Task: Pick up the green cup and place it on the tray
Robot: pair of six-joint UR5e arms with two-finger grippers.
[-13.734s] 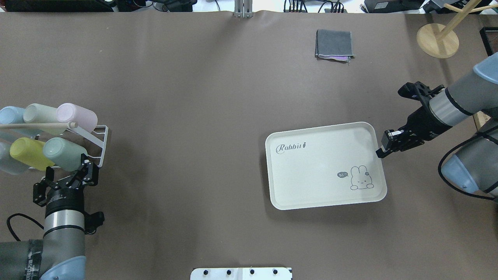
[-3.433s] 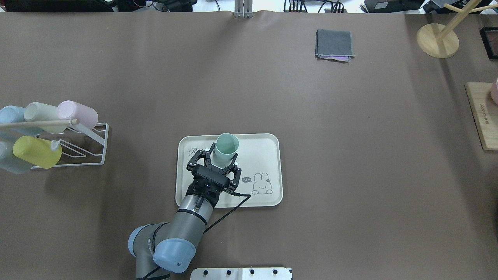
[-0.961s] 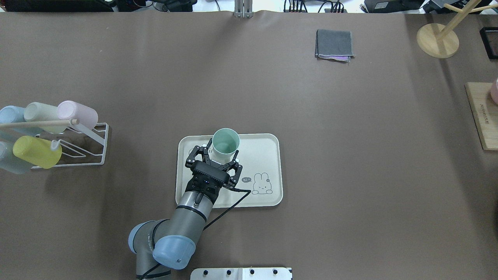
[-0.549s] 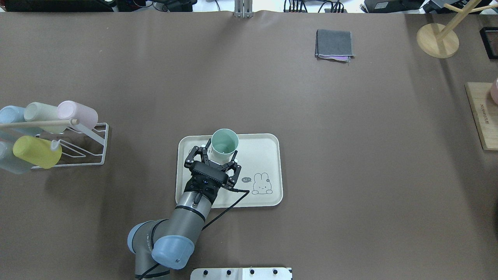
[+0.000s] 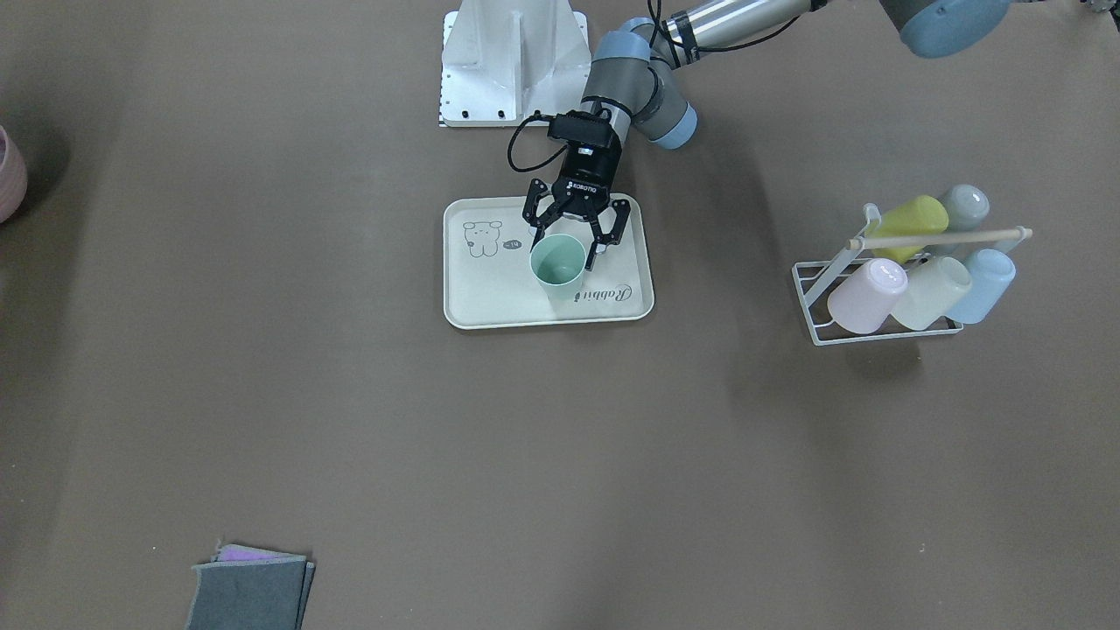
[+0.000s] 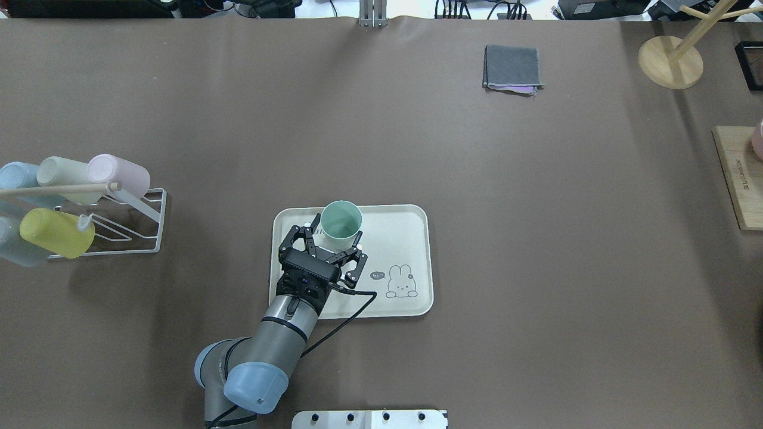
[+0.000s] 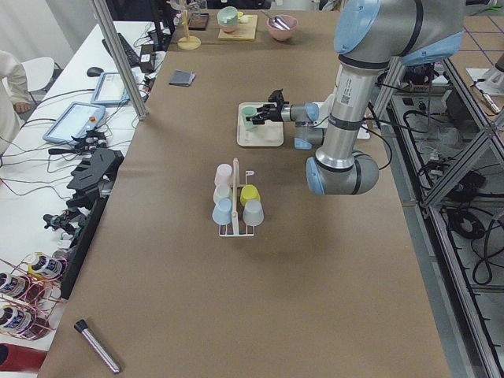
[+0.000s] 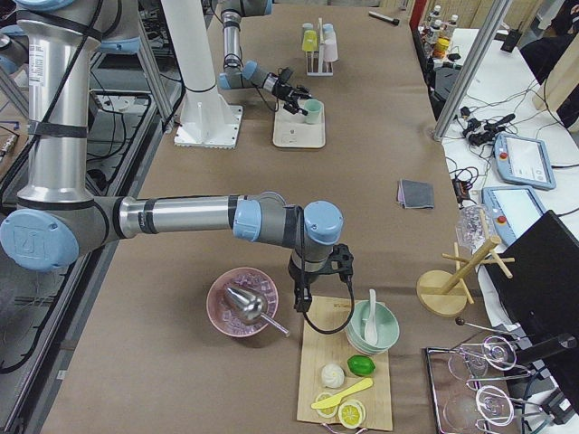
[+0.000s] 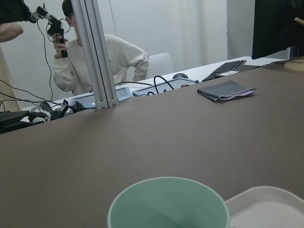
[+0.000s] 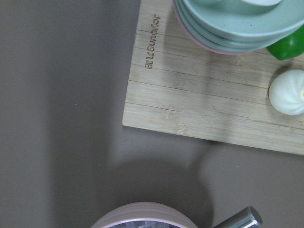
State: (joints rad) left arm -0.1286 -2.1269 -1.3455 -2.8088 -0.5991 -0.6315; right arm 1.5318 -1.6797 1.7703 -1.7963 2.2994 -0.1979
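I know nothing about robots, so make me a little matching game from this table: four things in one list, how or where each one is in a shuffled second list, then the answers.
Things:
1. green cup
2. left pincer
3. grey cloth
4. yellow cup

States:
A. lying on its side in the wire rack
B. standing upright on the tray
C. gripping the green cup
D. folded flat, alone, well away from the tray

Pairs: 1-B, 2-C, 3-D, 4-A
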